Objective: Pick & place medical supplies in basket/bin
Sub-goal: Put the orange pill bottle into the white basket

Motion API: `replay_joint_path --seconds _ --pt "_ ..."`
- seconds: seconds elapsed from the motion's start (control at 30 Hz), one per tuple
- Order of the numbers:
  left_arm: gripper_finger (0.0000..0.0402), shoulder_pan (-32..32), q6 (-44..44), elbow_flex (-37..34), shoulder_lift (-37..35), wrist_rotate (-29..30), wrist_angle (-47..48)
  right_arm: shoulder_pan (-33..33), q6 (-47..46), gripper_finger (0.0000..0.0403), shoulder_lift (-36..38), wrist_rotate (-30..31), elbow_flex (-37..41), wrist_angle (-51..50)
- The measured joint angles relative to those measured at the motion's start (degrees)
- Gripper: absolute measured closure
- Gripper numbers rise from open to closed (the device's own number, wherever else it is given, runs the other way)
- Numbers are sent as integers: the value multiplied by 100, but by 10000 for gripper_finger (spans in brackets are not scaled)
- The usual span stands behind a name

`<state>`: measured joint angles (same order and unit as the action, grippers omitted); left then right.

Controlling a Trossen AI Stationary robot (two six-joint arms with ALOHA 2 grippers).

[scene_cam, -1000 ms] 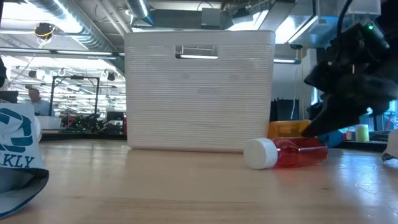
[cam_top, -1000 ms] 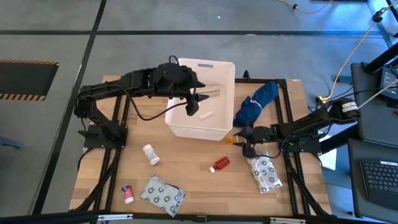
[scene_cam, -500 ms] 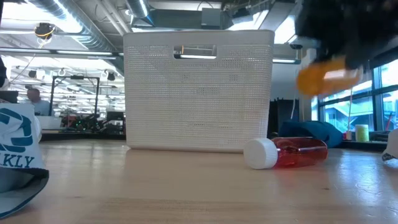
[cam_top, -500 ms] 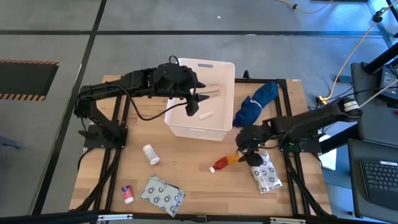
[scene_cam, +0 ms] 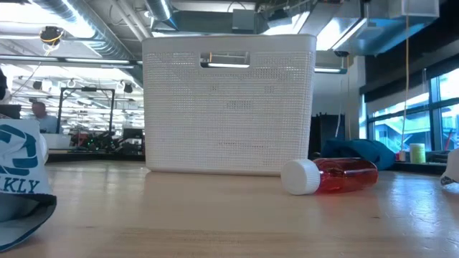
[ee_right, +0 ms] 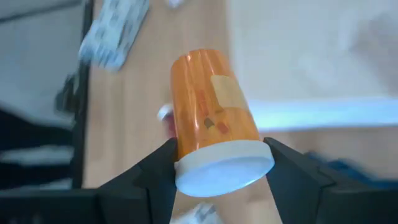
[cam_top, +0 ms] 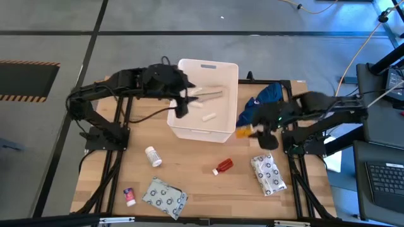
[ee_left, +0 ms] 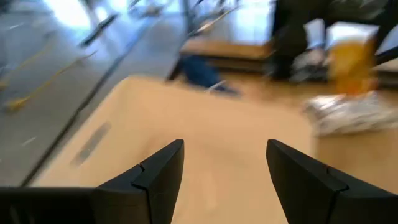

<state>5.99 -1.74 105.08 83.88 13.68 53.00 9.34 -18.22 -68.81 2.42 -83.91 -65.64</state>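
My right gripper (cam_top: 254, 130) is shut on an orange vial (cam_top: 243, 132), in the air just right of the white tub's (cam_top: 183, 129) near right corner. My left gripper (cam_top: 181, 108) is open and empty over the tub's left wall. In the tub lie a long flat greyish thing and a few small white sticks (cam_top: 208, 116). On the table lie a red vial (cam_top: 223, 166) on its side, a white pill bottle (cam_top: 153, 156), two dotted packets (cam_top: 165, 197) (cam_top: 269, 175) and a small red-capped tube (cam_top: 129, 196). My right gripper pinches the orange vial at its white cap end (ee_right: 225, 167) between its two fingers (ee_right: 155, 174). The fingers point down at a slant toward the table's left. The vial's orange body (ee_right: 208, 106) sticks out past the fingertips. It is lifted clear of the table.
A dark blue cloth bundle (cam_top: 262, 104) lies right of the tub, close behind my right gripper. In the low view the tub (scene_cam: 229, 104) stands behind the red vial (scene_cam: 331, 175). Bare wood shows between the tub and the near items.
My right gripper has taken the orange vial from the table beside the tub's near right corner, lifted it clear and carried it up and toward the far edge. My left gripper has gone a little toward the table's left edge, from over the tub's inside to over its left wall.
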Motion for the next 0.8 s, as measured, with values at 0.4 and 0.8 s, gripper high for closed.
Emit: replay_joint_path --seconds 0.4,0.8 --pt "181 49 -2107 -137 -427 1538 3456 -1425 1721 196 -1390 959 -1600 1388" --pt "181 42 -2411 -1392 -407 818 3708 -2599 3050 196 -4590 704 -3727 118"
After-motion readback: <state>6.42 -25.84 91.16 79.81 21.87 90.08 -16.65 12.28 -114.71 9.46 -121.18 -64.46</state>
